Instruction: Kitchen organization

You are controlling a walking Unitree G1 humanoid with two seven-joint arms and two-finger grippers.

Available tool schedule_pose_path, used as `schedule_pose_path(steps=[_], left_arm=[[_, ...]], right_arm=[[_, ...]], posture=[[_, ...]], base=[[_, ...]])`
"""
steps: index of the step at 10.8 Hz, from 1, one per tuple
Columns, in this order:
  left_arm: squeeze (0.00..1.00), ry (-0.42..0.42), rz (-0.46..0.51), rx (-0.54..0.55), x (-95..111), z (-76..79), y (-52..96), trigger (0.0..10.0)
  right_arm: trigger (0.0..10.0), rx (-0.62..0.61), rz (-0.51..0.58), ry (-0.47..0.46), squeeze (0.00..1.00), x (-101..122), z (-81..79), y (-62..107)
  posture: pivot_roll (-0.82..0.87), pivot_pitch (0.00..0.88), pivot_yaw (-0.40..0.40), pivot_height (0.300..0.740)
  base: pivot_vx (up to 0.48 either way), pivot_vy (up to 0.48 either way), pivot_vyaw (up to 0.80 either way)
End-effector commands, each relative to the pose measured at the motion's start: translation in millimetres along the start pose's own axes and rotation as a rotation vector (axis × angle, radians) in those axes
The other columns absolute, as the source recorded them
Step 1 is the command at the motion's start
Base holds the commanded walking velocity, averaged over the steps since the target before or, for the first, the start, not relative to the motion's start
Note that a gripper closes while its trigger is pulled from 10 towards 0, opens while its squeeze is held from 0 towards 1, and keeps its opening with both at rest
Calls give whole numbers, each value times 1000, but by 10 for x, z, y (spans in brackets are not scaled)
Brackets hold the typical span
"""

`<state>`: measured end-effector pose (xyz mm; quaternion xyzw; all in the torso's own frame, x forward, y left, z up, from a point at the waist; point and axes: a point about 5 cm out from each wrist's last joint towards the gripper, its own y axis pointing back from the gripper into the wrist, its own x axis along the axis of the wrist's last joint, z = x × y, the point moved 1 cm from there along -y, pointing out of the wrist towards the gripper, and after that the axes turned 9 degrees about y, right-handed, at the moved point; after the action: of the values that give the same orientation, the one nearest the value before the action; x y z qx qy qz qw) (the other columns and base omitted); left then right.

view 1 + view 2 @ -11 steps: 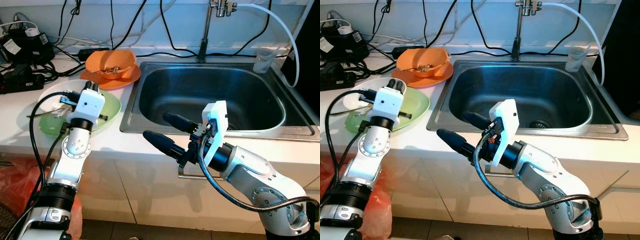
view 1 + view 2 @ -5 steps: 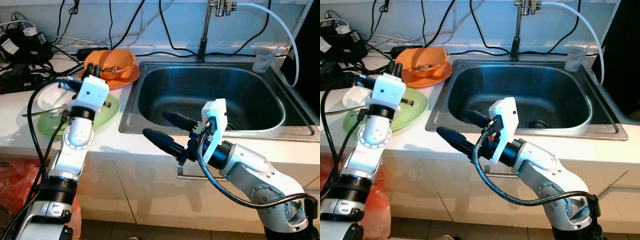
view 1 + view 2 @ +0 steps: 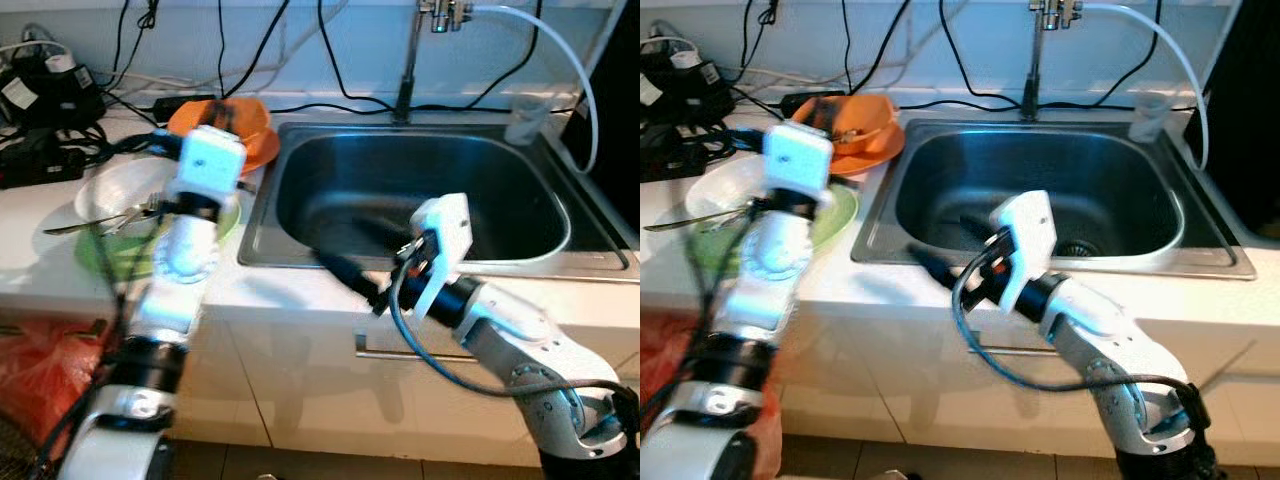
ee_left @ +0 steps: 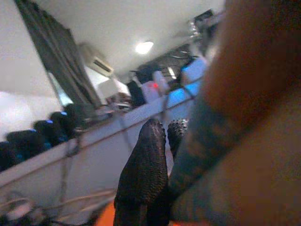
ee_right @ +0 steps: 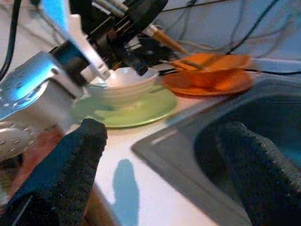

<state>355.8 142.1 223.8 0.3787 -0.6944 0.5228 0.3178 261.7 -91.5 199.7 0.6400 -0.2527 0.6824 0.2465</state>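
1. The orange bowl (image 3: 853,122) sits upright on an orange plate (image 3: 866,150) at the back of the counter, just left of the sink (image 3: 1040,190)
2. My left gripper (image 4: 157,141) is raised by that bowl, fingers nearly together, holding thin wooden sticks
3. My right gripper (image 5: 164,155) hovers wide open and empty over the sink's front left corner

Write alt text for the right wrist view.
The open right gripper frames a white counter edge beside a steel sink. Beyond sit a white bowl on a green plate and an orange bowl on an orange plate.
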Motion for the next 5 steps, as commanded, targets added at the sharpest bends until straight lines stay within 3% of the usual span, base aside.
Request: schedule_pose_path(steps=[1,5], left_arm=[[0,50,-4,-35,15,85,-61,0],[0,232,-101,-137,-154,477,-71,314]], right_arm=[[10000,-52,14,38,0,59,70,24],[10000,-187,-80,147,0,10,199,95]], posture=[[-89,0,78,740],[-135,0,97,740]], base=[[0,0,0],[0,0,0]])
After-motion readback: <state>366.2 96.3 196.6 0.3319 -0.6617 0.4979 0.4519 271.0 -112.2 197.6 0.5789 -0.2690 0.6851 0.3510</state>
